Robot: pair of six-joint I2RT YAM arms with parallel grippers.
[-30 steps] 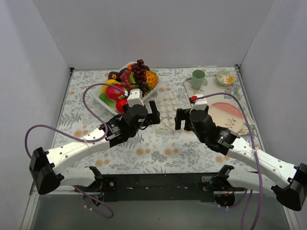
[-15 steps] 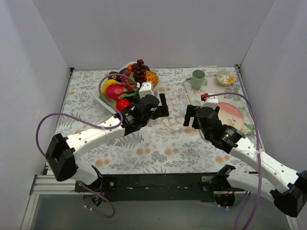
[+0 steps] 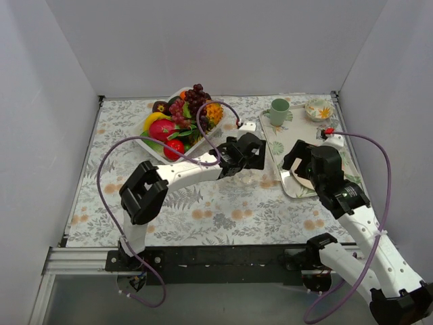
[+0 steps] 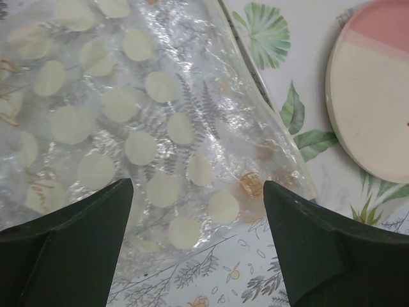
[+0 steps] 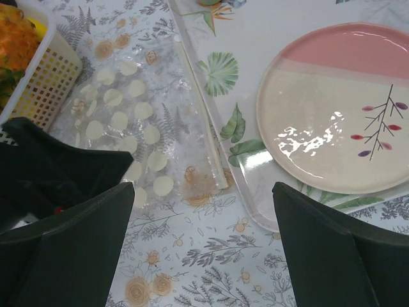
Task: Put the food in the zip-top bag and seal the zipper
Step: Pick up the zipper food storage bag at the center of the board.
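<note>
The clear zip-top bag (image 4: 147,128), printed with pale dots, lies flat and empty on the floral tablecloth. It also shows in the right wrist view (image 5: 140,121), with the zipper (image 5: 201,121) as a clear strip along its right edge beside the tray. My left gripper (image 4: 198,256) is open just above the bag's near end, and hides most of the bag (image 3: 247,179) from above. My right gripper (image 5: 204,256) is open and empty, to the right of the bag near the tray's corner. The food sits in a white basket (image 3: 150,143): a red fruit (image 3: 162,128) and purple grapes (image 3: 196,101).
A white tray (image 3: 287,183) at the right holds a pink and cream plate (image 5: 339,109), a green cup (image 3: 278,112) and a small bowl (image 3: 316,108). The basket's corner (image 5: 38,77) lies left of the bag. White walls enclose the table.
My left arm has stretched rightward from beside the basket and now sits over the bag. My right gripper has drawn back to the right, over the tray's near corner.
</note>
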